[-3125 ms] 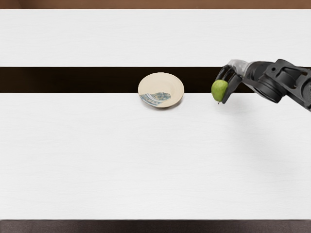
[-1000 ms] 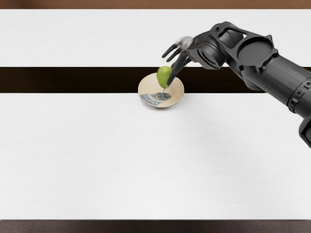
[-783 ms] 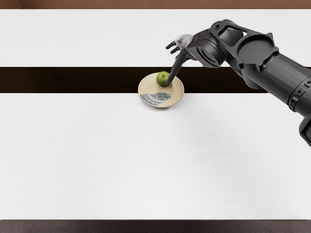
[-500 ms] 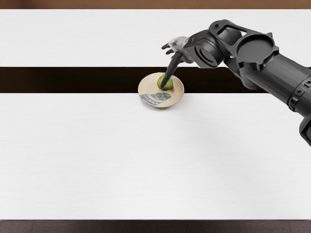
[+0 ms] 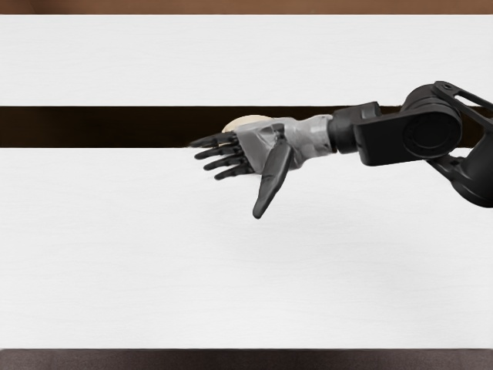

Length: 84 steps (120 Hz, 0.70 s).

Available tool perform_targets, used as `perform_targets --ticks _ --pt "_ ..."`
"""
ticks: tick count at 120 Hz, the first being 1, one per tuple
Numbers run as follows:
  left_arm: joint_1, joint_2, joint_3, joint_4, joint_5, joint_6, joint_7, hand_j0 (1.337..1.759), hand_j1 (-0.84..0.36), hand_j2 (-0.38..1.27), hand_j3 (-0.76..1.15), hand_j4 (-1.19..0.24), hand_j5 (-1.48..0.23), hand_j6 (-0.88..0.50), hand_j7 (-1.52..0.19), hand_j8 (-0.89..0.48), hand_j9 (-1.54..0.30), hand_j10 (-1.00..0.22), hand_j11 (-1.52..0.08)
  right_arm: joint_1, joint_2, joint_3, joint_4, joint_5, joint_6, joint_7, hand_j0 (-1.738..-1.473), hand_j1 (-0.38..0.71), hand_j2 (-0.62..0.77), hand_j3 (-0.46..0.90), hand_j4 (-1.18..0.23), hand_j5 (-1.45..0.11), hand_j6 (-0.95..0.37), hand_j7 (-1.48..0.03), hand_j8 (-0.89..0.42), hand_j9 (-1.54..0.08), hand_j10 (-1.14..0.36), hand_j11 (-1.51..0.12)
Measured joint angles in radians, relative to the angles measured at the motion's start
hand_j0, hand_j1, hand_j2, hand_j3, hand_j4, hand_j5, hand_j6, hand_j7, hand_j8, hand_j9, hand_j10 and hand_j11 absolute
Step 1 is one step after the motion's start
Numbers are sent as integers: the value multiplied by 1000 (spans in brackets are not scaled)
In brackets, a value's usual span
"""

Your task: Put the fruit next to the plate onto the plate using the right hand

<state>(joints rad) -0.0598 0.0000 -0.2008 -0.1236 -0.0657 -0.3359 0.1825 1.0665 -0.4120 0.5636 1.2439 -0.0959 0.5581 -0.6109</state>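
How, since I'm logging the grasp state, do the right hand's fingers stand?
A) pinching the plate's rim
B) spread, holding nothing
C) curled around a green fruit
B: the right hand lies flat with its fingers spread and nothing in them, covering most of the plate; no fruit shows.

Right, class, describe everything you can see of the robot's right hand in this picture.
The right hand is open and holds nothing. Its palm looks grey, its fingers dark, spread and pointing left; the thumb slants down. The black arm enters from the right edge. The hand hides all but a rim sliver of the plate. Whether it touches anything cannot be told.
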Motion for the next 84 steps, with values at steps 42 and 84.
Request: perform_targets --ticks 42,84 --pt "2 0 0 2 0 0 0 1658 332 3 0 -14 -18 -14 -18 -14 -18 -14 -18 -67 -254 24 12 118 51 0 -1658 -349 1 0 0 -1 0 -1 0 -1 0 -1" --pt "2 0 0 3 0 0 0 1658 333 3 0 -14 -18 -14 -18 -14 -18 -14 -18 -149 -489 24 -41 219 53 0 -1658 -349 0 0 0 0 1 0 1 0 0 0"
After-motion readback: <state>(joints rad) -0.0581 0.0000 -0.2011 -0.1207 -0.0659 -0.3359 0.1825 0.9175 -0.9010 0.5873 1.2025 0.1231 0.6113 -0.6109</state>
